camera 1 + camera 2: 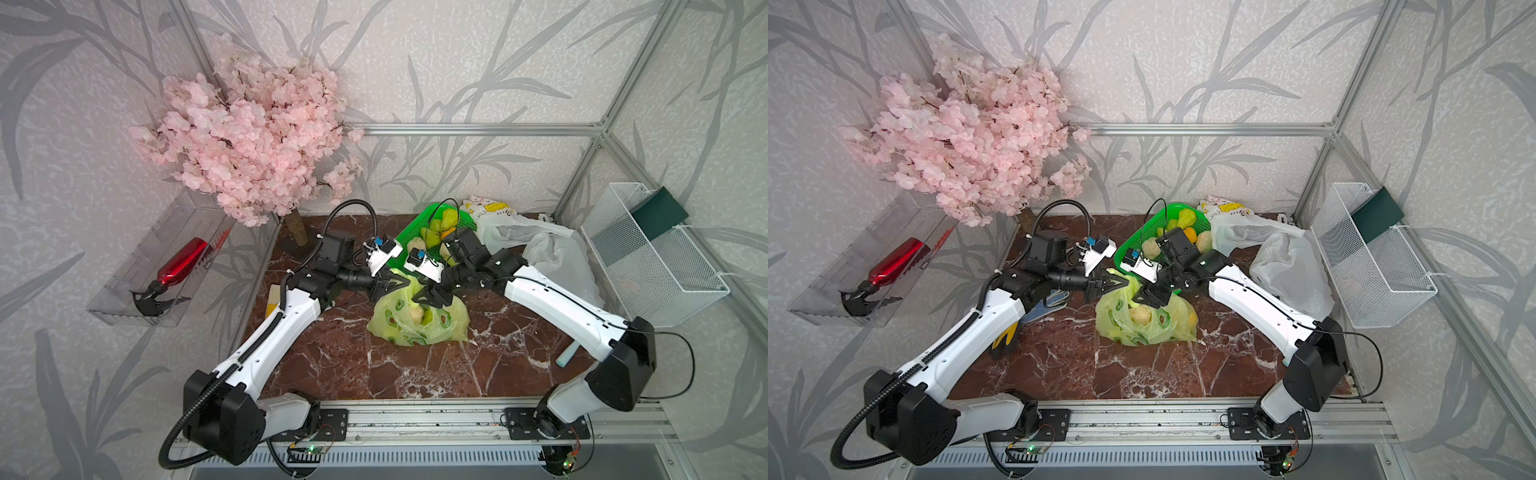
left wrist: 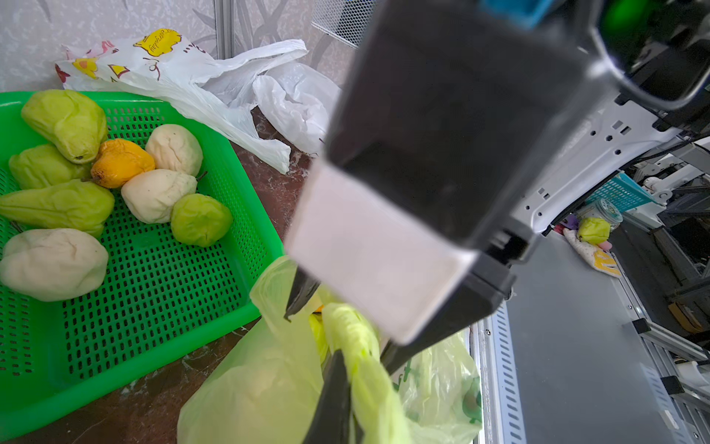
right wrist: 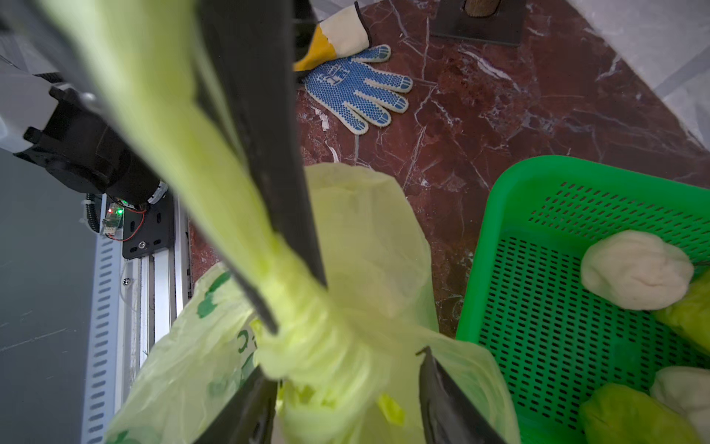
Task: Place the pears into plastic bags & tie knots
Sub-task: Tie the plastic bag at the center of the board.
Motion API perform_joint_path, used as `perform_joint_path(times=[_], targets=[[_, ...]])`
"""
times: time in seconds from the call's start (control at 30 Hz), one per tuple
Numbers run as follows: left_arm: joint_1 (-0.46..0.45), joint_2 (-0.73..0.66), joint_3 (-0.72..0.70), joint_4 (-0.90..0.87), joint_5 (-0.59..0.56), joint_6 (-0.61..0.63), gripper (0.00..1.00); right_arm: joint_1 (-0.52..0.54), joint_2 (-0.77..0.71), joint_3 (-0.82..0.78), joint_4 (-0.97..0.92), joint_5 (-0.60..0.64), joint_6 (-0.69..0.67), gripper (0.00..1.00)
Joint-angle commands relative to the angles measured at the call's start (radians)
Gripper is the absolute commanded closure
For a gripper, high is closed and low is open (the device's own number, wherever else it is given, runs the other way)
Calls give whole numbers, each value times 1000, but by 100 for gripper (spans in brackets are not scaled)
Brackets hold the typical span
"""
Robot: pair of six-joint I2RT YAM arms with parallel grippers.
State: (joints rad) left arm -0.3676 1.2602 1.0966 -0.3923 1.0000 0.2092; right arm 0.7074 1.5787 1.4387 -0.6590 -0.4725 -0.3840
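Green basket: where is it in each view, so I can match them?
Both top views: green basket at the table's back, just behind the yellow-green bag.
Left wrist: basket beyond the bag, holding pears.
Right wrist: one basket corner, beside the bag.
Shared landmark: the yellow-green bag.

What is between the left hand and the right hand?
The twisted handle of the yellow-green bag, seen in the right wrist view. The left hand is shut on it; the right hand stands open around its base.
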Motion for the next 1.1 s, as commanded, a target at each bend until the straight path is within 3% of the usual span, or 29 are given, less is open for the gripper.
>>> perform_joint_path(times=[0.0,0.1,0.17,0.27,0.37,0.53,0.77,0.9,0.97,1.07], targets=[[-7,-21,-1,9,29,33,100,0,13,52,-3,-20,-9,63],[-5,-29,-7,21,19,3,100,-1,1,17,69,-18,56,90],[-1,-47,-16,25,-3,-33,92,1,-24,-27,143,22,113,100],[11,-83,-63,36,-45,-76,77,3,-78,-116,296,108,209,100],[18,-106,-110,58,-57,-110,68,9,-129,-215,475,149,306,100],[-2,-121,-167,134,4,-215,67,24,-197,-388,823,207,455,100],[-166,-145,-297,447,-1,-398,67,36,-199,-598,1426,161,674,100],[-172,-124,-264,388,19,-346,67,39,-126,-691,1713,181,712,100],[-161,-145,-228,272,22,-303,67,37,-101,-713,1775,178,700,100],[-95,-223,-176,65,-62,-264,66,35,-83,-725,1796,160,697,100]])
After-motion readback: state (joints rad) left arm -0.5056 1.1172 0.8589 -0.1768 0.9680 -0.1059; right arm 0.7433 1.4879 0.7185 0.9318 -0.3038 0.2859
